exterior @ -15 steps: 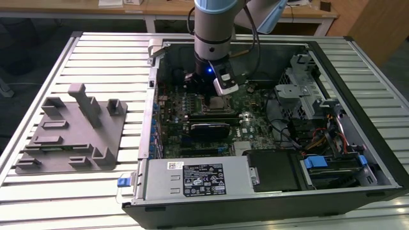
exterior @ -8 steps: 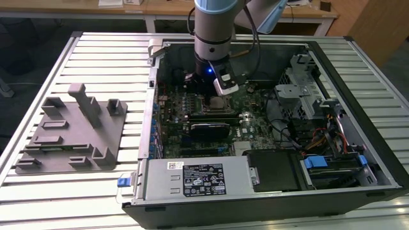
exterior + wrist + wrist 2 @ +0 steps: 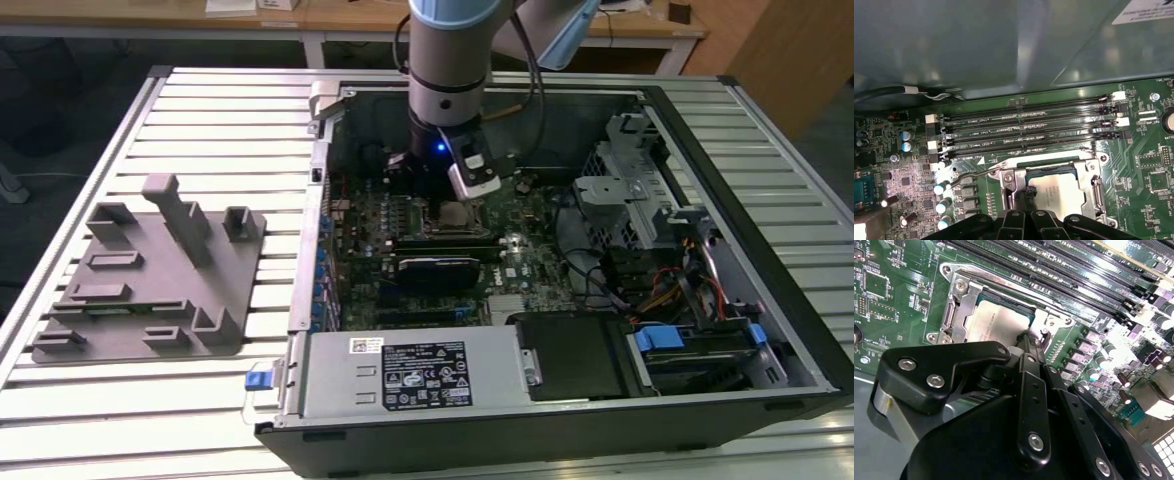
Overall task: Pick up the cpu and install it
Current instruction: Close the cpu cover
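Black end effector pinched near-shut, tips at edge of silver square cpu lying in metal socket frame; grey arm vertical inside open computer case.

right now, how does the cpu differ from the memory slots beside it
The cpu is a flat silver-grey square; the memory slots are long, narrow black strips. The cpu lies alone inside the metal socket frame; the slots run side by side outside it. Both sit on the green motherboard.
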{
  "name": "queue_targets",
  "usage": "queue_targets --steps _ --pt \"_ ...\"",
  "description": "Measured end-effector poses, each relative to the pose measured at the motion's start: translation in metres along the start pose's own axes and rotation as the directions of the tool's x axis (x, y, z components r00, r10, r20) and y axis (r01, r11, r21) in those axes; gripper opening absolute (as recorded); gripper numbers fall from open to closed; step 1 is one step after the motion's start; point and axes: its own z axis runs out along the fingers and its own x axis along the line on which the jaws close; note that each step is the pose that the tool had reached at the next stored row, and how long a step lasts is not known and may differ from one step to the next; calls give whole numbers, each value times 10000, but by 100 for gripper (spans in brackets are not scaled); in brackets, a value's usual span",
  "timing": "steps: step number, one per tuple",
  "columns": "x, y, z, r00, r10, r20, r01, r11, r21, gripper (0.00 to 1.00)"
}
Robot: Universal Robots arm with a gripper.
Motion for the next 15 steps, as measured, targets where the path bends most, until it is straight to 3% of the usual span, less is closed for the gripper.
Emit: queue_targets --steps 10,15 --pt "-22 4 -1 10000 0 1 0 10000 0 11" --pt "-22 6 -44 10000 -1 1 1 10000 -1 11"
